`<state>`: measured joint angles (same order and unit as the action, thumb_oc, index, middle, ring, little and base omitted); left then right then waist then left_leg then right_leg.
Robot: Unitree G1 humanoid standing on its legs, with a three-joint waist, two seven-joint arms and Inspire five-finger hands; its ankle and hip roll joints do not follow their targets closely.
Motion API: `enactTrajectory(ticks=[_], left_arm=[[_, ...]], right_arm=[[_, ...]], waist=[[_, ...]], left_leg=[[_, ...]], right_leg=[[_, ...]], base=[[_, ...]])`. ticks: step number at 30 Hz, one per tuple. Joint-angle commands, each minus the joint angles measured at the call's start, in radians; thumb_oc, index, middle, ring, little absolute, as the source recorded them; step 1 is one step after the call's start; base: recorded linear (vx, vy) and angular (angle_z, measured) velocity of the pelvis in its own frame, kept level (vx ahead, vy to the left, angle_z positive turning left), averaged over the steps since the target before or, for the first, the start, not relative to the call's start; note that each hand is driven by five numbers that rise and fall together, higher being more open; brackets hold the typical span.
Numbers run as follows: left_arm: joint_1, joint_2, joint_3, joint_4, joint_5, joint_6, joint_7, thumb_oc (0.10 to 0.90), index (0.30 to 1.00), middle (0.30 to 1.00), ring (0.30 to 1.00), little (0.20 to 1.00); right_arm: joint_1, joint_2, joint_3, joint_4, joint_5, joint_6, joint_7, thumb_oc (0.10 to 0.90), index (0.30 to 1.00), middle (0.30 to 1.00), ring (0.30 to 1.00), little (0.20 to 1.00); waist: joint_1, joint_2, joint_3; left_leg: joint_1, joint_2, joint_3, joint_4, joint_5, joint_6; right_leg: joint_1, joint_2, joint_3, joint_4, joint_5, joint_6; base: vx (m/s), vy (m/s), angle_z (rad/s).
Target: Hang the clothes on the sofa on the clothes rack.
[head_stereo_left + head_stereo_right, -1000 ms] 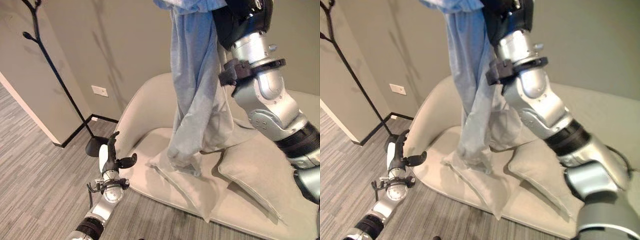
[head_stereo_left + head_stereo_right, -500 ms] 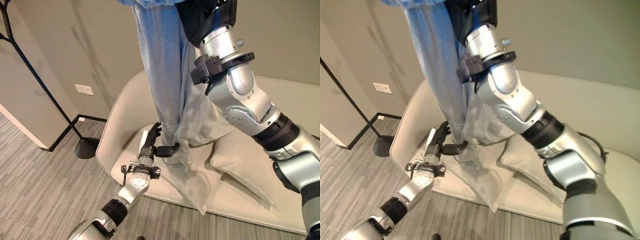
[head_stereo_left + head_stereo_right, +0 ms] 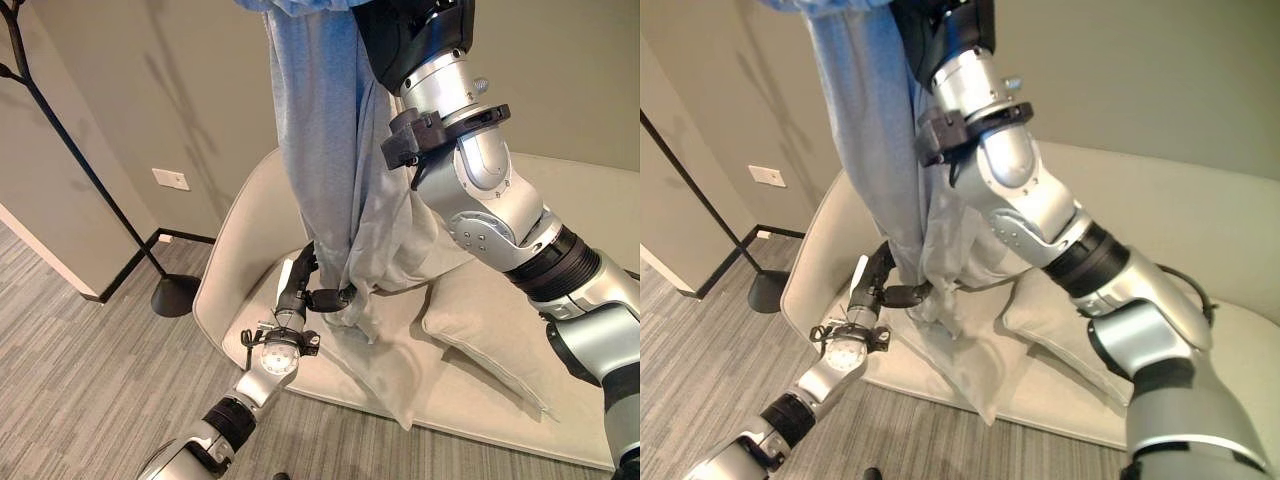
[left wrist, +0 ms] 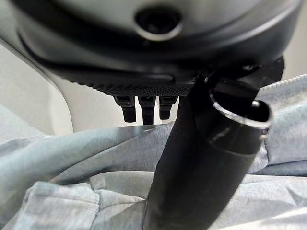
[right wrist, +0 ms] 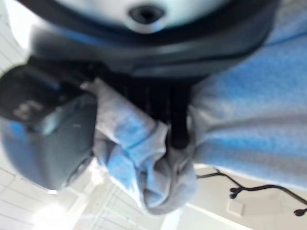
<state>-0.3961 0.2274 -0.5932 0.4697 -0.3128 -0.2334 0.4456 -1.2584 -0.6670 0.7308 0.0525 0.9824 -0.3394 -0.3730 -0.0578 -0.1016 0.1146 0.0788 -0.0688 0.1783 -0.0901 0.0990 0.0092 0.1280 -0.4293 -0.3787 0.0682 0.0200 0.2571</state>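
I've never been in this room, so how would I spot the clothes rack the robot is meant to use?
Start at the beige sofa and look past its left end, where the grey carpet meets the wall corner. There stands the clothes rack: a thin black pole leaning up from a round black base, with short branch-like pegs near the top. It is the only dark, slender thing there and carries no clothes.

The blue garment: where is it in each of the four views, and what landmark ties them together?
Left eye view: blue garment hangs from top centre down to the sofa.
Right eye view: hangs at top left of centre.
Left wrist view: fills the lower half, past the left hand.
Right wrist view: bunched in the right hand.
Shared landmark: the sofa, in three of the views; the black clothes rack in the eye views.
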Motion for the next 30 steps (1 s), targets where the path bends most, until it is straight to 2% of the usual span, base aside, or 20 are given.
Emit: enactTrajectory(ticks=[1,6,7,16,17,18,20,21,22,30], left_arm=[[-0.054,-0.032,0.002,-0.035,0.026,-0.097,0.001,0.8,0.9,0.9,0.9,0.9],[-0.065,-0.051,-0.014,-0.011,0.017,-0.094,-0.006,0.8,0.9,0.9,0.9,0.9],[-0.208,-0.234,-0.098,0.234,-0.155,-0.103,-0.078,0.8,0.9,0.9,0.9,0.9],[-0.213,-0.236,-0.096,0.238,-0.156,-0.104,-0.08,0.8,0.9,0.9,0.9,0.9],[-0.285,-0.307,-0.118,0.27,-0.178,-0.111,-0.079,0.8,0.9,0.9,0.9,0.9],[-0.569,-0.433,-0.067,0.525,-0.068,-0.005,0.04,0.8,0.9,0.9,0.9,0.9],[-0.577,-0.435,-0.061,0.529,-0.069,-0.006,0.038,0.8,0.9,0.9,0.9,0.9],[-0.591,-0.435,-0.058,0.518,-0.072,-0.006,0.035,0.569,0.554,0.554,0.554,0.554],[-0.6,-0.433,-0.058,0.522,-0.068,-0.001,0.038,0.4,0.3,0.3,0.3,0.3],[-0.612,-0.401,-0.034,0.546,-0.023,0.021,0.073,0.4,0.3,0.3,0.3,0.3]], right_arm=[[-0.173,0.009,-0.057,0.011,-0.017,-0.093,0.0,0.4,0.3,0.3,0.3,0.3],[-0.175,0.023,-0.056,0.015,-0.006,-0.096,0.002,0.4,0.3,0.3,0.3,0.3],[-0.248,0.14,-0.072,0.146,0.104,-0.146,0.014,0.4,0.3,0.3,0.3,0.3],[-0.253,0.14,-0.07,0.149,0.106,-0.147,0.017,0.4,0.3,0.3,0.3,0.3],[-0.256,0.199,-0.084,0.17,0.119,-0.167,0.01,0.4,0.3,0.3,0.3,0.3],[-0.285,0.395,0.057,0.237,0.188,-0.092,0.012,0.4,0.3,0.3,0.3,0.3],[-0.29,0.396,0.06,0.239,0.189,-0.092,0.013,0.4,0.3,0.3,0.3,0.3],[-0.289,0.408,0.076,0.258,0.189,-0.081,0.017,0.4,0.3,0.3,0.3,0.3],[-0.283,0.412,0.079,0.265,0.192,-0.08,0.02,0.4,0.3,0.3,0.3,0.3],[-0.284,0.41,0.088,0.269,0.194,-0.079,0.016,0.4,0.3,0.3,0.3,0.3]], waist=[[0.047,-0.028,-0.102],[0.042,-0.03,-0.102],[-0.001,-0.046,-0.115],[-0.002,-0.046,-0.117],[-0.018,-0.051,-0.119],[-0.052,-0.045,-0.158],[-0.052,-0.041,-0.16],[-0.056,-0.042,-0.162],[-0.057,-0.041,-0.163],[-0.063,-0.034,-0.165]], left_leg=[[0.075,-0.024,-0.015,0.003,-0.2,-0.018],[0.076,-0.025,-0.013,0.003,-0.201,-0.018],[0.09,-0.025,-0.002,0.003,-0.211,-0.02],[0.083,-0.027,-0.001,0.003,-0.207,-0.018],[0.089,-0.024,0.003,0.003,-0.213,-0.02],[0.142,0.026,0.041,0.003,-0.212,-0.031],[0.134,0.026,0.043,0.003,-0.209,-0.031],[0.143,0.034,0.048,0.003,-0.211,-0.032],[0.146,0.037,0.05,0.003,-0.211,-0.033],[0.16,0.048,0.054,0.003,-0.213,-0.039]], right_leg=[[-0.069,-0.04,0.056,0.025,0.214,-0.009],[-0.07,-0.041,0.057,0.026,0.214,-0.009],[-0.076,-0.039,0.082,0.031,0.212,-0.011],[-0.082,-0.041,0.082,0.028,0.217,-0.011],[-0.088,-0.039,0.099,0.036,0.214,-0.012],[-0.09,0.045,0.149,0.034,0.139,-0.047],[-0.096,0.046,0.15,0.03,0.144,-0.049],[-0.098,0.059,0.161,0.037,0.129,-0.054],[-0.096,0.063,0.163,0.039,0.12,-0.056],[-0.085,0.08,0.166,0.037,0.1,-0.062]], base=[[0.0,0.0,0.0],[0.01,-0.005,0.0],[0.05,-0.02,-0.01],[0.01,-0.002,-0.06],[0.21,-0.374,-0.02],[0.2,-0.376,-0.09],[0.09,-0.201,-0.52],[0.03,-0.05,-0.78],[0.03,-0.051,-0.64],[0.02,-0.017,-0.05]])
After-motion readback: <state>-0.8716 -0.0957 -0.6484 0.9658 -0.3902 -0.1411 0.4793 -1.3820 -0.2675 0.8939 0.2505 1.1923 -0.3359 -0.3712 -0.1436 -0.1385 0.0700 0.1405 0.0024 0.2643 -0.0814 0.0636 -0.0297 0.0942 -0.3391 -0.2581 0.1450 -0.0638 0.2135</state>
